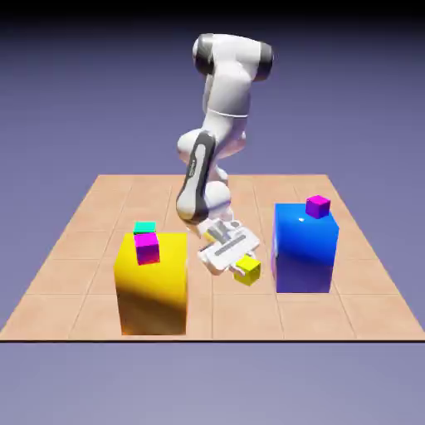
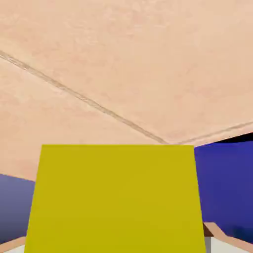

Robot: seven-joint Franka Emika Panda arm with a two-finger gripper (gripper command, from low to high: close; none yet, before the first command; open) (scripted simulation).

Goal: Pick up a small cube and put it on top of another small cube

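Nothing to read here, folks: no text, label, brand, number or sign shows in either view. The cubes, the big blocks, the arm and the tiled tabletop [image 1: 83,249] all carry plain, unmarked surfaces.

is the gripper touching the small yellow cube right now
Touching. In the hand view the small yellow cube fills the space between the fingertips, and in the exterior view it sits at the tip of the gripper, off the table.
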